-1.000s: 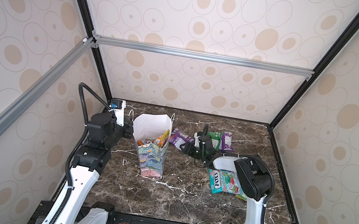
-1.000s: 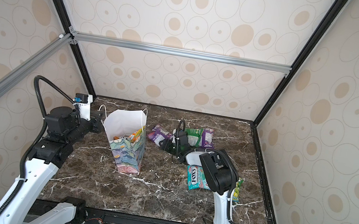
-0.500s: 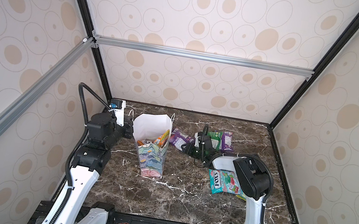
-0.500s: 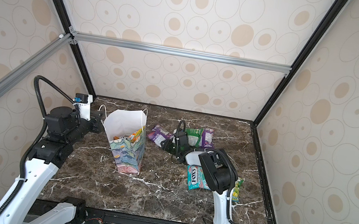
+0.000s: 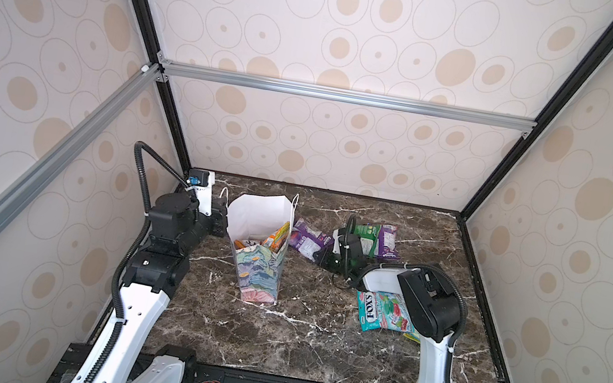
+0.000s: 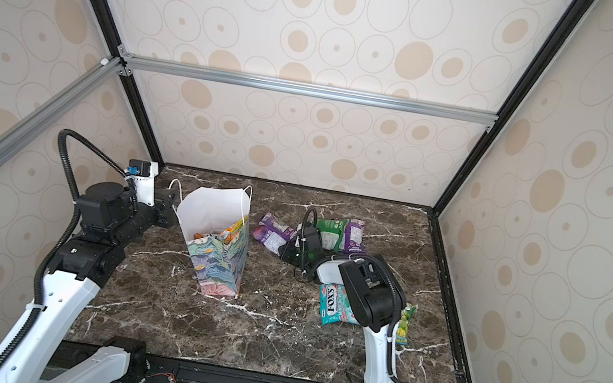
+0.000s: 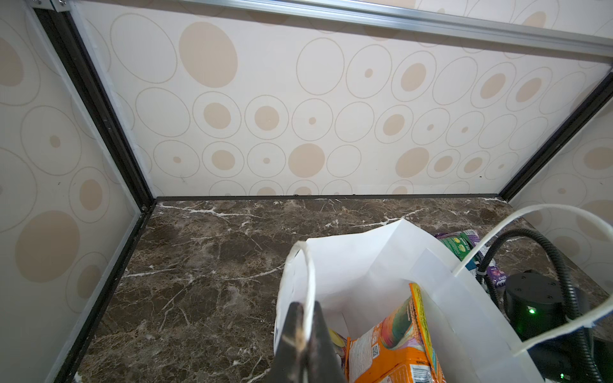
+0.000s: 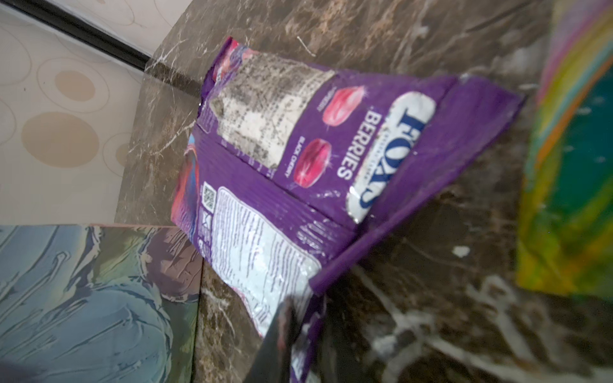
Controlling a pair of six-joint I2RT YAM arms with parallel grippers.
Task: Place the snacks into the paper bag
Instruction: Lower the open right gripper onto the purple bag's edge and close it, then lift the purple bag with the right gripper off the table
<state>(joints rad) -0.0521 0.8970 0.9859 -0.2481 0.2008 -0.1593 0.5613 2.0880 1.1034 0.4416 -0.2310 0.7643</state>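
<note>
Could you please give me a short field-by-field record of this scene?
bag: paper bag upright, open, orange packet inside
left end effector: shut on paper bag rim at handle
right end effector: pinching purple packet edge, packet on table
loose: green packet, teal packet on table

I see the paper bag (image 5: 259,273) standing upright and open, white inside and with a pastel floral print outside. An orange packet (image 7: 391,345) stands on its edge inside it. Just right of the bag lies a purple packet (image 8: 298,159) printed "FOX'S BERRIES", and behind it a green packet (image 5: 367,232) and a second purple packet (image 5: 389,242) lie touching. Toward the front, well apart from the bag, I find a teal packet (image 5: 381,312) marked "FOX'S" lying flat, with a yellow-green packet (image 6: 405,323) just beside it.
</note>
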